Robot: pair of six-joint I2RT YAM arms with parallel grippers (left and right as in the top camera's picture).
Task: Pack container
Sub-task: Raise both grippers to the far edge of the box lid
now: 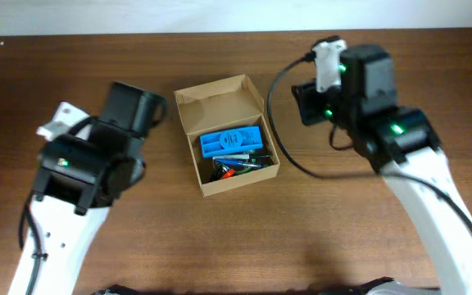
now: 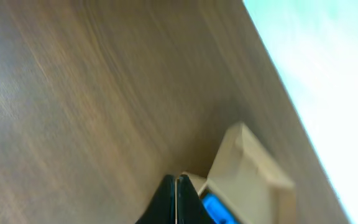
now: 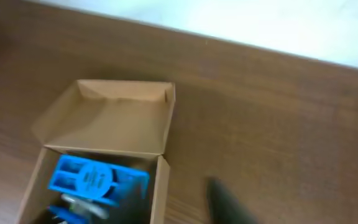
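The tan cardboard container (image 1: 188, 139) stands open at the table's middle, its lid flap (image 1: 220, 100) raised toward the back. Inside lie a flat blue plastic case (image 1: 234, 141) and several pens and small items (image 1: 238, 166). My left gripper (image 1: 154, 111) is left of the container, and the left wrist view shows its fingers (image 2: 176, 199) shut and empty, beside the container's corner (image 2: 244, 168). My right gripper (image 1: 308, 102) is right of the container. In the right wrist view its blurred fingers (image 3: 179, 208) are apart, well above the table.
The brown wooden table (image 1: 367, 238) ends at a pale far edge (image 1: 220, 16) behind the container. A black cable (image 1: 277, 106) loops from the right arm close to the container's right side.
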